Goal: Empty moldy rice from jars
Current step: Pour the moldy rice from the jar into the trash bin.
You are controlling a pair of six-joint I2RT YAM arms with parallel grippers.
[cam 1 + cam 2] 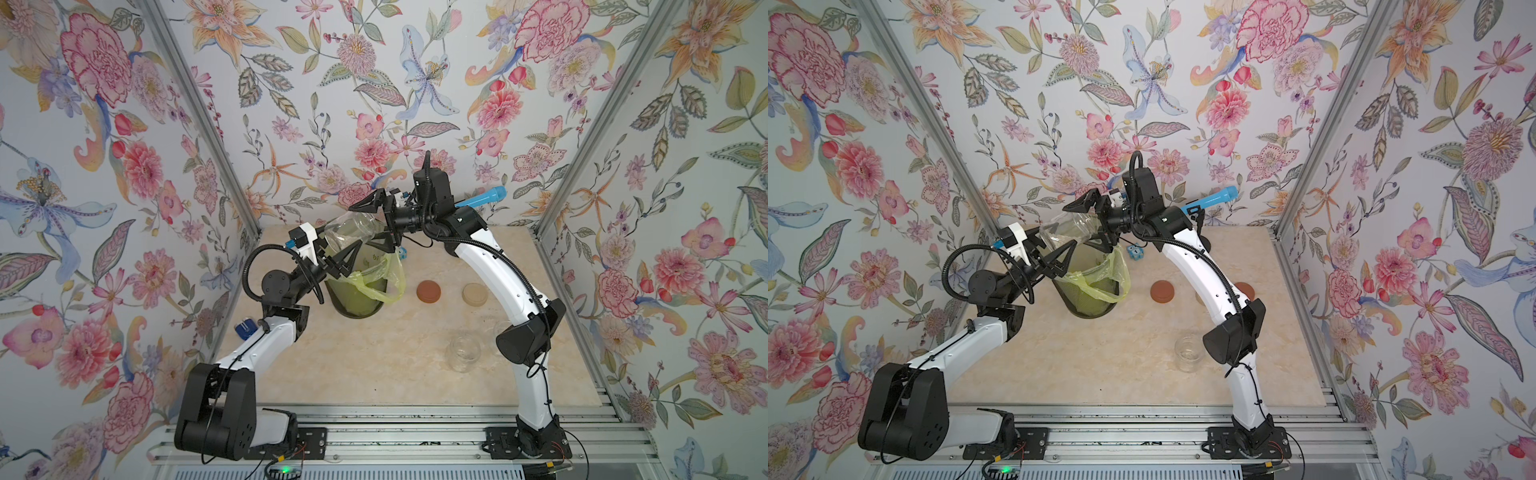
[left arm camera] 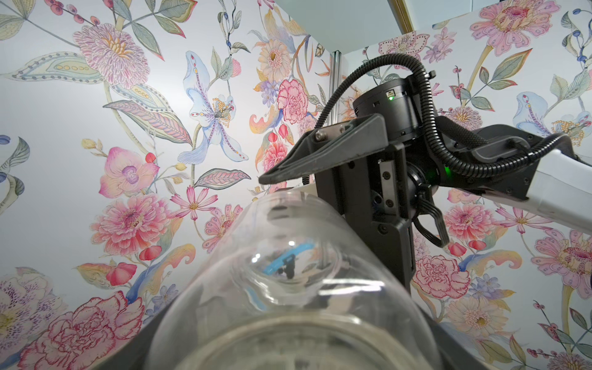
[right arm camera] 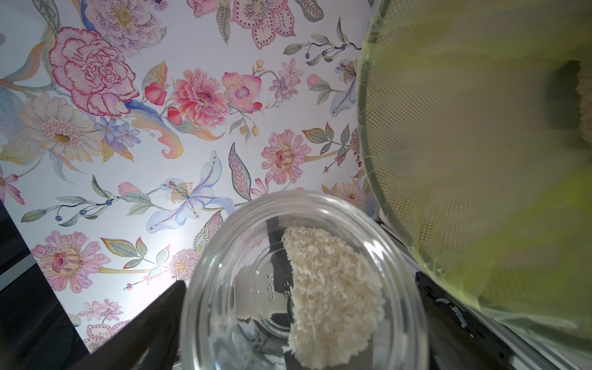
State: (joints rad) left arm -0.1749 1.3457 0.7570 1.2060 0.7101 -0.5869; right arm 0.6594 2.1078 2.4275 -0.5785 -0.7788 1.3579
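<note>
Rice (image 3: 333, 294) sits as a pale clump against one side of the held jar (image 1: 353, 230) and is not yet out. The jar hangs tilted above the bin (image 1: 358, 305), near its 11 o'clock rim, base toward the right arm. The left gripper (image 1: 343, 259) is clamped on the jar at what seems its mouth end. The right gripper (image 1: 370, 226) stands with jaws spread wide about the base, its upper finger (image 2: 320, 160) clear of the glass, so it holds nothing.

Judged from this, the whole weight rests on one grip on smooth, slanted glass, and a slip would drop the jar into the bin or onto the table (image 1: 374, 365). The clump may cling rather than slide. A shake to free it could throw grains past the rim, where the yellow-green bag (image 1: 388, 286) sags loosely at 3 o'clock. The open right jaws sit close enough to knock the jar as they pull away.

At 3 o'clock from the bin lie a reddish-brown lid (image 1: 431, 292) and a beige lid (image 1: 474, 294). An empty jar (image 1: 462, 353) stands at 5 o'clock.

Raised marks on the held jar's base (image 3: 270, 288) are too faint to read — so is some dark print near the bin's rim. No brand shows.
</note>
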